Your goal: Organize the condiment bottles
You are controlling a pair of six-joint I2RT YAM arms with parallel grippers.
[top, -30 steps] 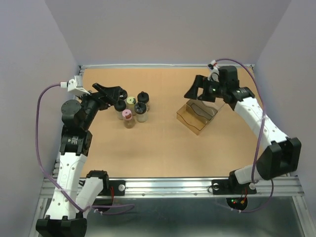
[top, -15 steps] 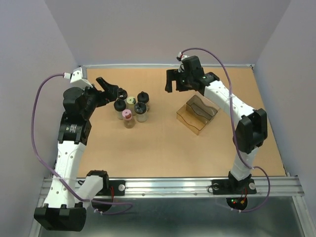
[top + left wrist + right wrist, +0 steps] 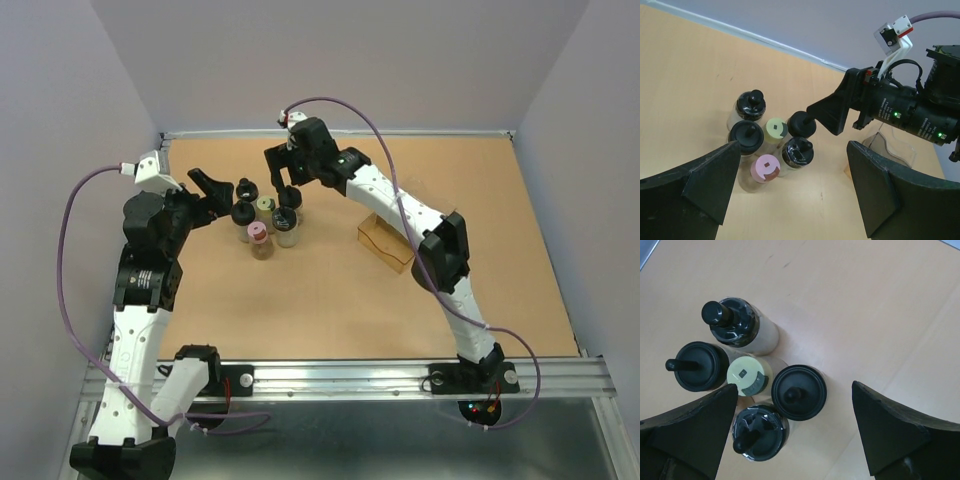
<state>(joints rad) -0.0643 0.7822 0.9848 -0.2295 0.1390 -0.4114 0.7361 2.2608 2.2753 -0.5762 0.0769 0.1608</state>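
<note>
Table point(image 3: 330, 300): six bottles point(image 3: 268, 215) stand on it, left rear, bunched together; none in the box point(image 3: 380, 240).
Box: unmoved, right of the bunch.
Right gripper point(image 3: 282, 180): in the last second I swung it from over the box to above the bunch; fingers spread, empty. Judged: first pick being lined up.
Left gripper point(image 3: 212, 192): spread, empty, drawn back slightly, just left of the bunch.
Black-capped bottle point(image 3: 799, 392): directly beneath my right fingers' gap.

Top external: high at 6 o'clock, looking down on the whole counter point(image 3: 330, 290).
Left wrist: near, slanted, facing 1 o'clock.
Right wrist: close, straight down.
Shared: condiment bottles point(image 3: 265, 205) at 11 o'clock.
</note>
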